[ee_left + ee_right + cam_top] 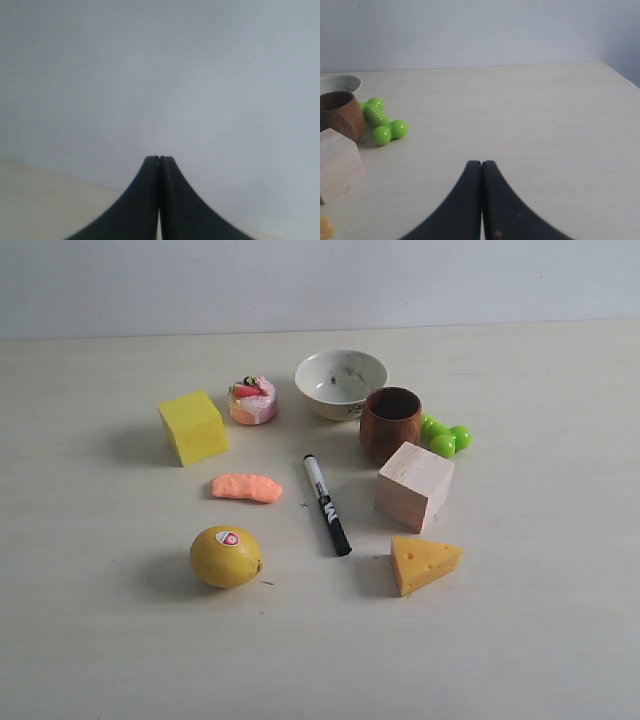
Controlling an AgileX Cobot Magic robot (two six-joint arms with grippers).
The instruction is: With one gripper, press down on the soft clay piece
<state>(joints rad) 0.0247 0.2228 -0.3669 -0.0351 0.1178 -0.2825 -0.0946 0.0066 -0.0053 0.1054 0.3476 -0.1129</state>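
one soft clay piece (247, 487) lies flat on the table (540, 620), between one yellow cube (193, 427) and one lemon (226, 556), one marker (326, 505) near it. two pincers, left gripper (159, 159) and right gripper (481, 162), both clenched, holding nothing.

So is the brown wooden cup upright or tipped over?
Upright. The wooden cup stands on its base with its round mouth facing up, between the bowl and the wooden block.

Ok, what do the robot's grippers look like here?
The left gripper shows only two smooth black fingers, broad at the base, curving to narrow rounded tips. The right gripper looks the same. No cables, lettering or arm bodies are visible.
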